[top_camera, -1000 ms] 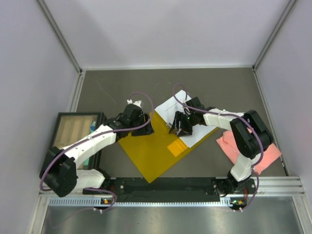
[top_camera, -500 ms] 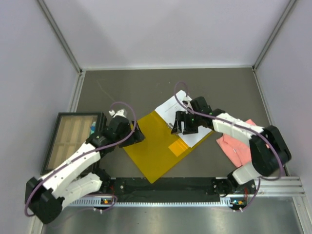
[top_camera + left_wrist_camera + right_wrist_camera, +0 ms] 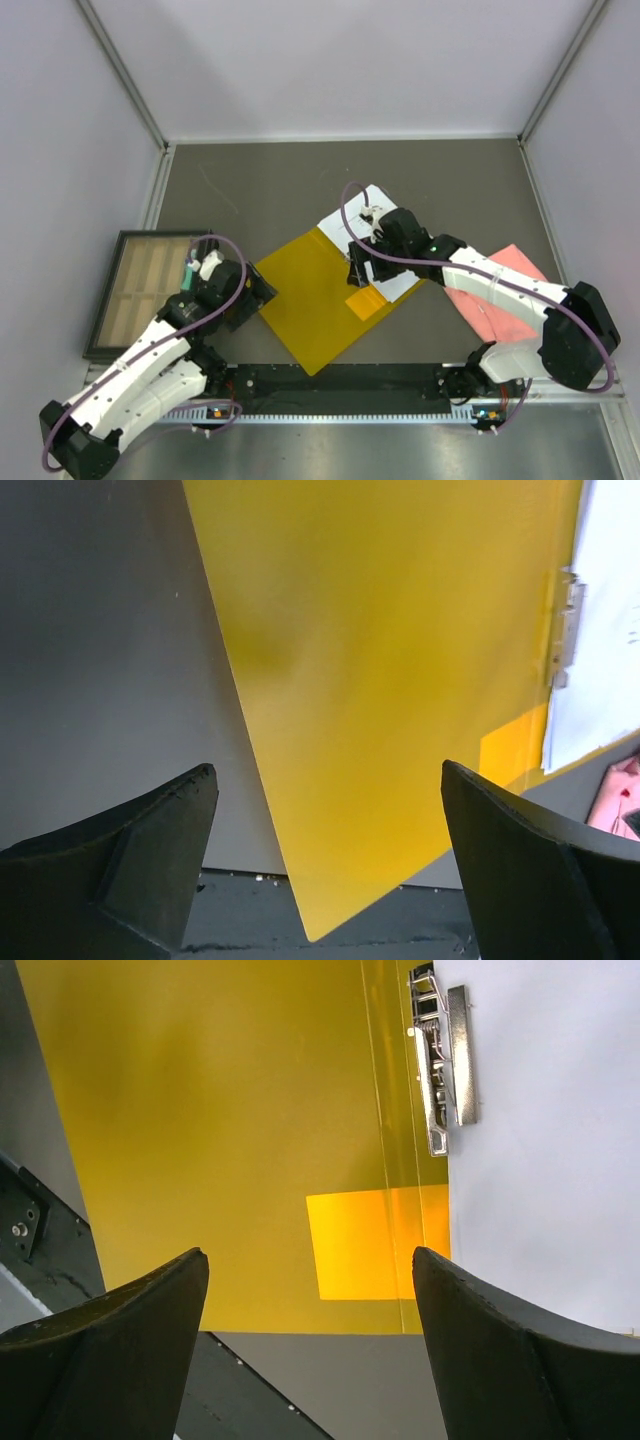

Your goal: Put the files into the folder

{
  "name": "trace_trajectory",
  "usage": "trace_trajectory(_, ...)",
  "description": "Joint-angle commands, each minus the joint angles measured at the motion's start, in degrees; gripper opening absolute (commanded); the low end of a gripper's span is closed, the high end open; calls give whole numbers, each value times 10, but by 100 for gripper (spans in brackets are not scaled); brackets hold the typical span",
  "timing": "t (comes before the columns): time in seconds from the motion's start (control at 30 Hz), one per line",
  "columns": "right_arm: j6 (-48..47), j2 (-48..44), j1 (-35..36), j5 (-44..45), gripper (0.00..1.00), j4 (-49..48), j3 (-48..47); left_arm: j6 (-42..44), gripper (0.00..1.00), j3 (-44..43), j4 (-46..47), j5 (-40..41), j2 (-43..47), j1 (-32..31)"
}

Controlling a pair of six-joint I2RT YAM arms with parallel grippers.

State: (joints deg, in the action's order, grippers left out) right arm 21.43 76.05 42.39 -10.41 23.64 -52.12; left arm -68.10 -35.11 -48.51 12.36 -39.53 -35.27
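While the left pincer [image 3: 325,770] and right pincer [image 3: 309,1255] gape apart, empty, the files [image 3: 545,1120] lie in the open folder [image 3: 200,1110], so maybe only closing is left.

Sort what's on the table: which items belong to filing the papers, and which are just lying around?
Job: folder, lying open; files, beside its metal clip.
Lying about: pink cloth; slatted tray at the left.
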Motion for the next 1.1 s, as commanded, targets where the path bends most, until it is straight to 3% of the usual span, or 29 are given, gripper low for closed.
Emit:
trace_trajectory(0.0,-1,-14,9,22,82,1,-8,-68,95,64,53,-33,4,2)
trace_trajectory(0.37,-12,-10,10,15,82,-15,7,-111,76,192,171,-67,79,1)
trace_trajectory(0.6,-21,4,9,7,82,-26,7,-99,42,240,250,-73,126,1)
trace_trajectory(0.63,-21,6,10,7,82,-27,8,-96,34,239,250,-70,137,1)
trace_trajectory(0.9,-25,9,10,10,82,-37,10,-38,2,201,250,-33,158,1)
trace_trajectory(1.07,-34,3,10,32,83,-37,11,13,0,120,215,43,133,1)
